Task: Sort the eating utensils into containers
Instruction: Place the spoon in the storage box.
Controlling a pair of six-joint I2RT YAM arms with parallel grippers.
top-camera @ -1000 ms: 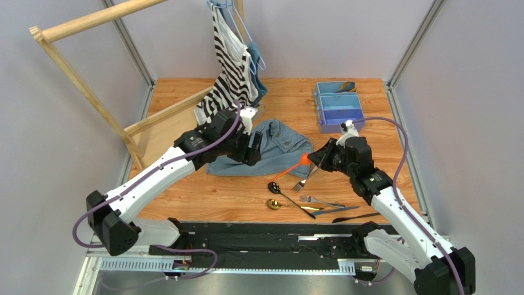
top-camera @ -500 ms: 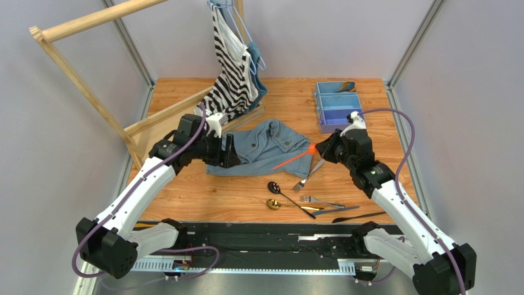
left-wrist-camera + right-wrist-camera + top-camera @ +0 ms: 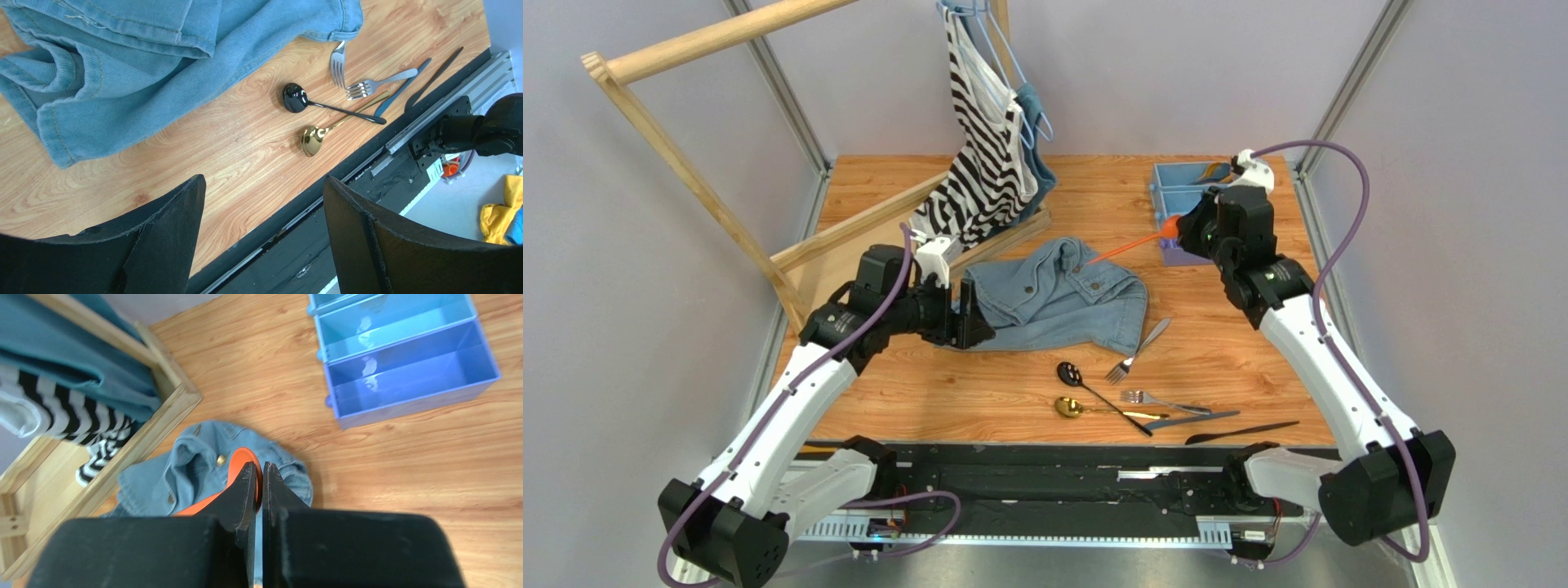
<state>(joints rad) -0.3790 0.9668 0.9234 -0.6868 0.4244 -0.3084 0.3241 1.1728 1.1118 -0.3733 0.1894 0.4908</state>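
Top external: right gripper (image 3: 1177,233) clamped on orange spoon (image 3: 1127,248), raised near tray (image 3: 1161,194) at far right corner. Step looks like spoon delivery. Next: align spoon over a compartment, then release. Left gripper (image 3: 264,226) fingers apart, empty.

No readable text, label, brand, number or sign in any view. None on the light blue three-compartment plastic tray (image 3: 414,403) at one o'clock on the wood-grain counter (image 3: 233,153). None on the orange plastic spoon (image 3: 244,460). None on the black metal spoon (image 3: 296,98) or gold metal spoon (image 3: 314,139) toward six o'clock, nor on the crumpled blue denim jacket (image 3: 141,55).
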